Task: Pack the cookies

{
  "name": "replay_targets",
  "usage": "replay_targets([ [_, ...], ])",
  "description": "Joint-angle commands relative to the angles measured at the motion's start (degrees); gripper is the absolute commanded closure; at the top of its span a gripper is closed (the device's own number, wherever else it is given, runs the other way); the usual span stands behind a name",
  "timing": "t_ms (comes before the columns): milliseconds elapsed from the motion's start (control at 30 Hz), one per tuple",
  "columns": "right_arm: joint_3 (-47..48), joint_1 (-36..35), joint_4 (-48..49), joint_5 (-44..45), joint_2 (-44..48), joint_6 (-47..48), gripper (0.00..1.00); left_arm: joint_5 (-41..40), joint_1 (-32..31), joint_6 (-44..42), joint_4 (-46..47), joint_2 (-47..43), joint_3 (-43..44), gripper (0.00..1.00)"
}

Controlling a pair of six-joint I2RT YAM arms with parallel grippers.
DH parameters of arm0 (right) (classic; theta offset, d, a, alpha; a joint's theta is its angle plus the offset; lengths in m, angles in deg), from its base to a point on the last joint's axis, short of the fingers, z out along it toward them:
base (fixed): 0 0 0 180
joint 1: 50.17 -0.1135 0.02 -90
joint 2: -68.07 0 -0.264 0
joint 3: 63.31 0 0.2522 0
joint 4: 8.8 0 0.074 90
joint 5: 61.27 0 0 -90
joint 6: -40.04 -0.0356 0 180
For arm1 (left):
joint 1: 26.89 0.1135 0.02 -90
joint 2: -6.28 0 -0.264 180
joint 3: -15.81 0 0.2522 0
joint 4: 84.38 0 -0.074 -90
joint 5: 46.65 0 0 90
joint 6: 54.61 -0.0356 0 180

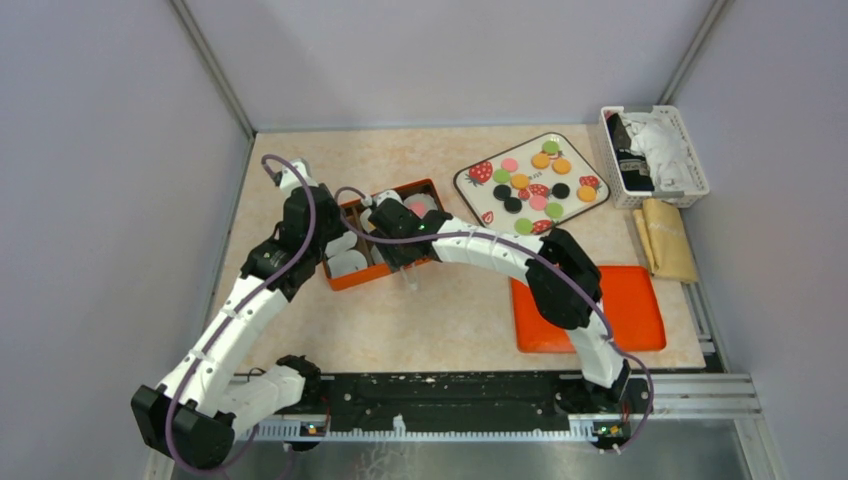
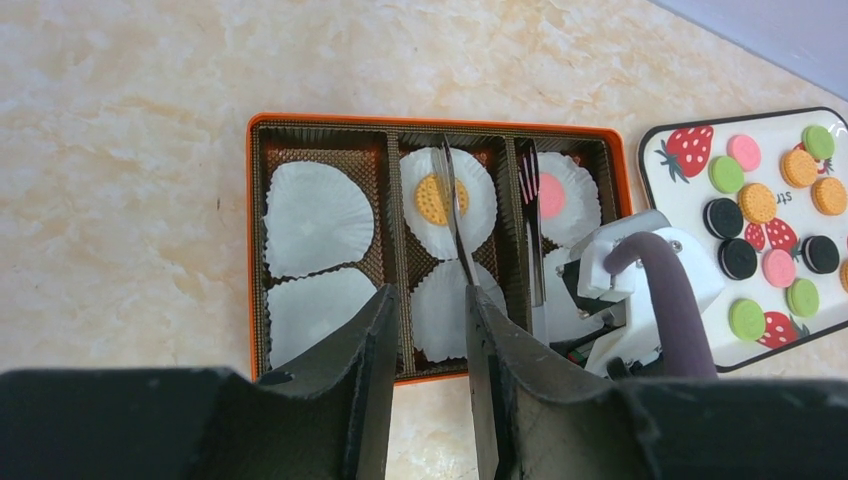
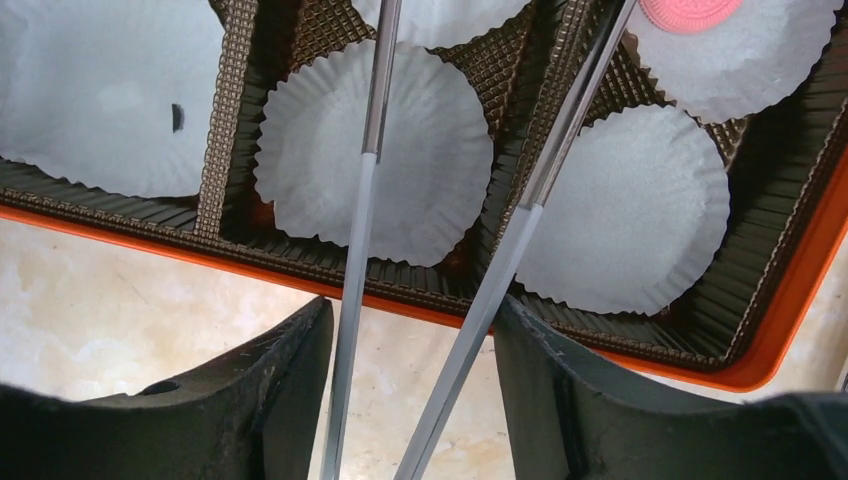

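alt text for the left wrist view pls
An orange box of paper cups holds one orange cookie and one pink cookie, with metal tongs over it. A tray of cookies lies at right; the open left gripper fills the foreground.

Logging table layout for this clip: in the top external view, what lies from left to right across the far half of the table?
Orange compartment box → strawberry-print tray carrying the cookies → white basket.
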Motion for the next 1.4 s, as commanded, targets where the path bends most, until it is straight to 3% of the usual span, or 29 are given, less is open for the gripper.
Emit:
replay_targets([
  [0, 3.7, -0.2, -1.0, 3.0, -1.8, -1.0, 0.44, 0.3, 0.2, -0.7, 2.3, -0.4, -0.7, 0.62],
  [100, 3.8, 0.3, -0.8, 3.1, -2.3, -1.2, 0.49, 0.7, 0.2, -0.6, 2.7, -0.3, -1.1, 0.62],
  [267, 5.8, 1.3, -2.3, 2.7, -4.5, -2.0, 0.51, 1.0, 0.2, -0.8, 2.7, -0.3, -1.1, 0.62],
  [433, 3.5, 1.3, -0.4, 4.1, -2.3, -2.5, 0.67, -0.6, 0.2, -0.3, 1.7, -1.5, -0.5, 0.63],
  [800, -1.1, 1.4, 2.8, 10.7, 11.2, -0.3, 0.73, -9.2, 0.3, 0.9, -2.4, -6.0, 6.8, 0.59],
  [1133, -8.9, 1.7, 3.8, 18.4, 23.4, 0.6, 0.75, -7.6, 0.4, 0.1, -0.5, -6.3, 6.1, 0.58],
  [1367, -17.5, 7.7, 2.5, 19.6, 30.3, -1.8, 0.75, -4.2, 0.4, 0.1, 1.4, -4.5, 5.2, 0.59],
])
